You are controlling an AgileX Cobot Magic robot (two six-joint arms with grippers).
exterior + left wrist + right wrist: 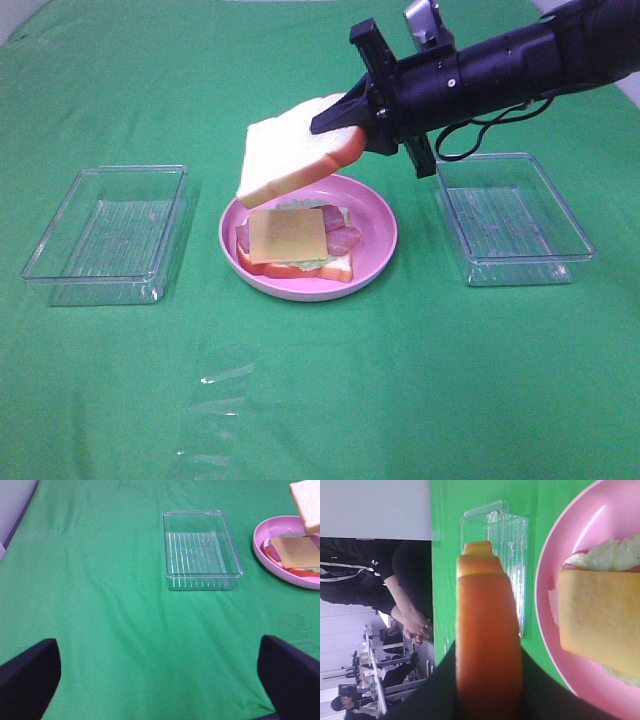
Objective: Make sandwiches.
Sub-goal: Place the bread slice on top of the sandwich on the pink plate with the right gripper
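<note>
cloth (pixel 320 400) green | plate (pixel 375 215) pink | cheese (pixel 287 235) yellow | crust (pixel 487 645) orange

Bread slice (pixel 292 155) overlaps plate (pixel 385 225) rear; lettuce (pixel 290 205) mostly covered.

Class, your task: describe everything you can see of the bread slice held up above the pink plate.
The bread slice is a square toy piece, white on its face with an orange-brown crust edge, looking like soft foam or plastic. It hangs tilted in the air, its right crust edge pinched in the right end effector, its left edge dipping lower. It sits above the pink plate and the open stack topped by the yellow cheese, touching neither; only the end effector touches it.
</note>
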